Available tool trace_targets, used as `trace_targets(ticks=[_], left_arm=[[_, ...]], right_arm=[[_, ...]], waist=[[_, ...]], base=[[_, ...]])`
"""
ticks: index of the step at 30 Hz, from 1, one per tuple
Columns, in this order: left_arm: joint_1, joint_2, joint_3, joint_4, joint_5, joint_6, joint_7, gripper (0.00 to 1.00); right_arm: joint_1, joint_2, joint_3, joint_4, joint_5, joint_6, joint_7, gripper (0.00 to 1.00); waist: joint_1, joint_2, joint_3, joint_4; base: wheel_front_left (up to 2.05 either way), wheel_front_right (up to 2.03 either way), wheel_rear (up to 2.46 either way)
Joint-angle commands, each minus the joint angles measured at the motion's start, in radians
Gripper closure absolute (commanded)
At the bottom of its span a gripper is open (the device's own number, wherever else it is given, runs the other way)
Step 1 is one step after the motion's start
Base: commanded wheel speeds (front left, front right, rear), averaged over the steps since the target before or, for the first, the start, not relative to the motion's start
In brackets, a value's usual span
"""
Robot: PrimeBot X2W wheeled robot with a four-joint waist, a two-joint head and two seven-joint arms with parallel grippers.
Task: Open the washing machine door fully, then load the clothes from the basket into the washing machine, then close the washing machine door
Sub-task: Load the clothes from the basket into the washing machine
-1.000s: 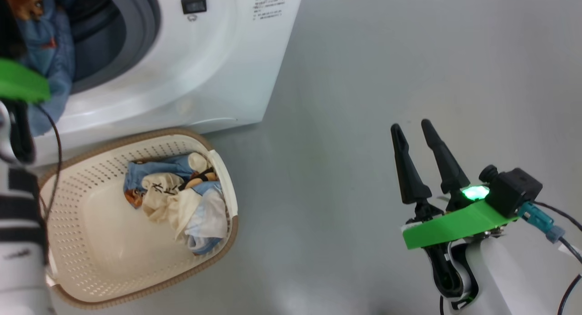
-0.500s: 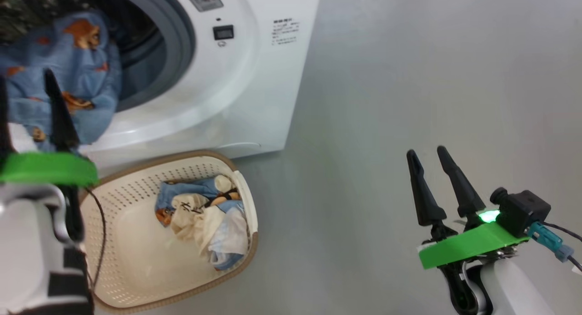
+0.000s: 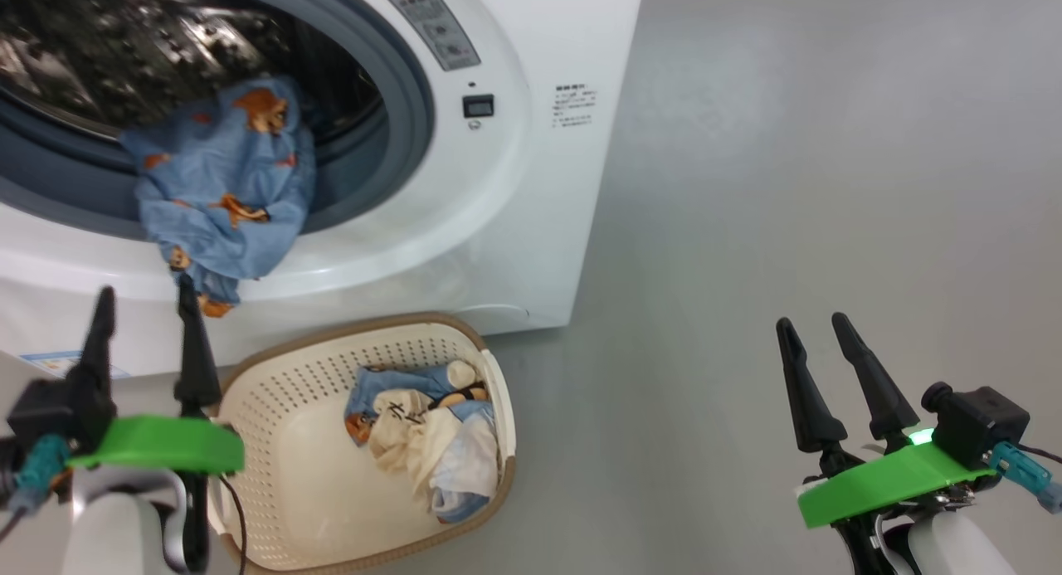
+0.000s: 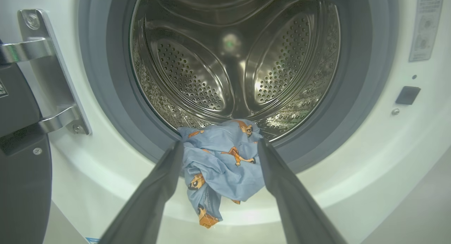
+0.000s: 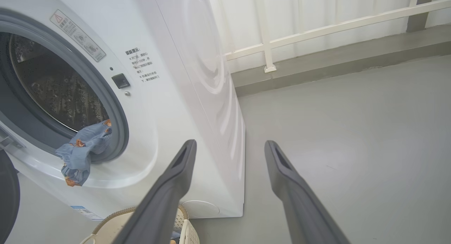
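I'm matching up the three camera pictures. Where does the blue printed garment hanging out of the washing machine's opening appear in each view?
Head view: upper left, blue garment draped over the gasket's lower lip.
Left wrist view: garment at lower centre.
Right wrist view: garment at lower left.
Shared landmark: small black square right of the opening.

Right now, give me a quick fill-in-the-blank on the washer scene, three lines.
1. The blue garment hangs out of the washing machine over the ____ edge of its opening.
2. The other clothes lie in the ____ in front of the machine.
3. The left gripper and right gripper both have their fingers ____ rather than shut.
Missing words: lower; basket; open.
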Motion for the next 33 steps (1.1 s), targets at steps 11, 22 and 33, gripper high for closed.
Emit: trace_targets(ticks=[11, 22, 33], left_arm=[[0.179, 0.002, 0.003, -0.095, -0.006, -0.004, -0.005, 0.0], [0.316, -0.011, 0.006, -0.167, -0.023, -0.004, -0.005, 0.0], [0.429, -0.022, 0.019, -0.223, -0.024, -0.003, -0.005, 0.0]], right_arm=[[0.088, -0.037, 0.012, -0.013, -0.003, 0.006, -0.008, 0.0], [0.131, -0.057, 0.01, -0.007, -0.032, 0.006, -0.008, 0.0], [0.175, -0.068, 0.002, -0.003, -0.051, 0.006, -0.008, 0.0]], waist=[[0.0001, 0.0, -0.117, 0.049], [0.0001, 0.0, -0.14, 0.076], [0.0001, 0.0, -0.171, 0.099]], base=[[0.0, 0.0, 0.0], [0.0, 0.0, 0.0], [0.0, 0.0, 0.0]])
